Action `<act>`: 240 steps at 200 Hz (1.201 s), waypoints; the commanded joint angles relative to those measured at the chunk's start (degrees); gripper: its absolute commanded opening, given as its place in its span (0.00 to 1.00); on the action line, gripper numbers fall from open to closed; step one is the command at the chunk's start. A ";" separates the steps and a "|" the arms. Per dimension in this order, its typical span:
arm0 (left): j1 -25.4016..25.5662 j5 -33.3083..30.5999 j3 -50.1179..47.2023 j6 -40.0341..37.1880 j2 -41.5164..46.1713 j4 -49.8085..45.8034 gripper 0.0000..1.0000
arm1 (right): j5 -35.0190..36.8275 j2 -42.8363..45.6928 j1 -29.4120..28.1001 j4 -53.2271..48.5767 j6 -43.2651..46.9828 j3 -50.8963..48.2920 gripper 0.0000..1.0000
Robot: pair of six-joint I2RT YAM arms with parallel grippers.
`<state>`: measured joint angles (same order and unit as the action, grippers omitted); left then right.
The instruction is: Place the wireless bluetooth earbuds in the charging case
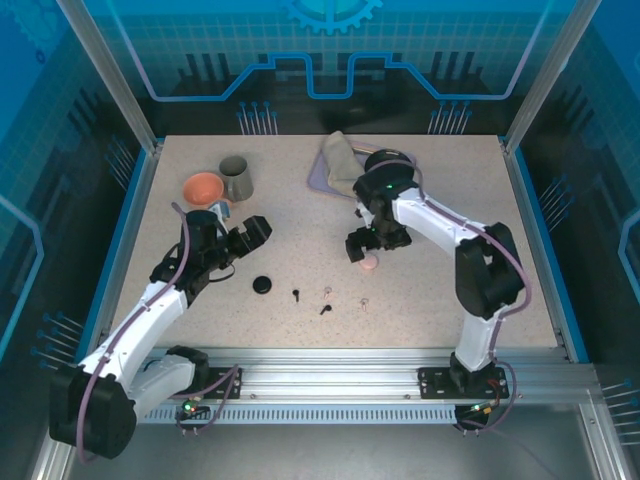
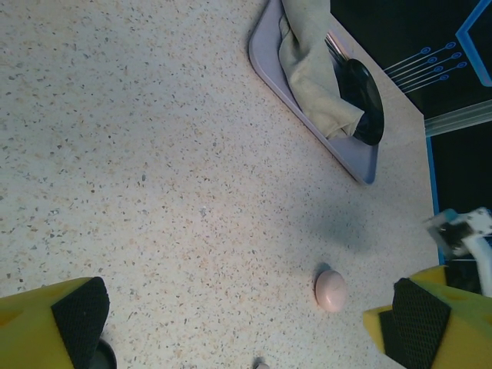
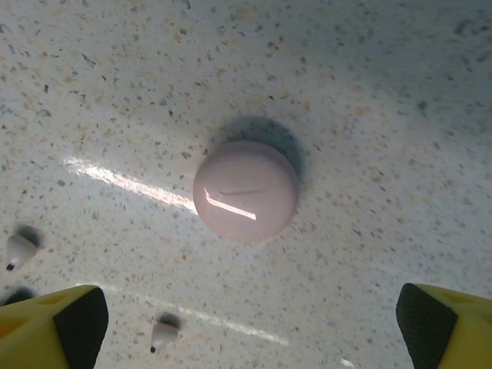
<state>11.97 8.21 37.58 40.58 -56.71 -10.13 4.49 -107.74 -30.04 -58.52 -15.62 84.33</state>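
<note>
Orange bowl [image 1: 203, 187] and grey cup [image 1: 236, 178] stand far left on the table [image 1: 450, 200]. Near them the left gripper [image 1: 252, 232] hovers, jaws wide apart and empty. Nearer the arms lies a round black case [image 1: 262, 285]. Right of it, two black earbuds [image 1: 297, 294] and two pale earbuds [image 1: 327, 291] lie loose on the tabletop, outside either case. Further right the right gripper [image 1: 365, 245] hangs over the pink case [image 3: 244, 191], jaws spread wide, not touching it. Behind sits a tray [image 1: 318, 182] holding a cloth [image 1: 340, 155].
</note>
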 commanded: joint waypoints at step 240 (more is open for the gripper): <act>0.40 -1.80 0.65 -0.41 -0.07 -1.56 0.99 | 1.54 -15.83 -1.14 -1.86 -0.55 7.18 0.67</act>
<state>12.01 6.70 37.50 40.58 -56.62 -10.79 5.54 -122.17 -31.20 -59.44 -15.66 90.43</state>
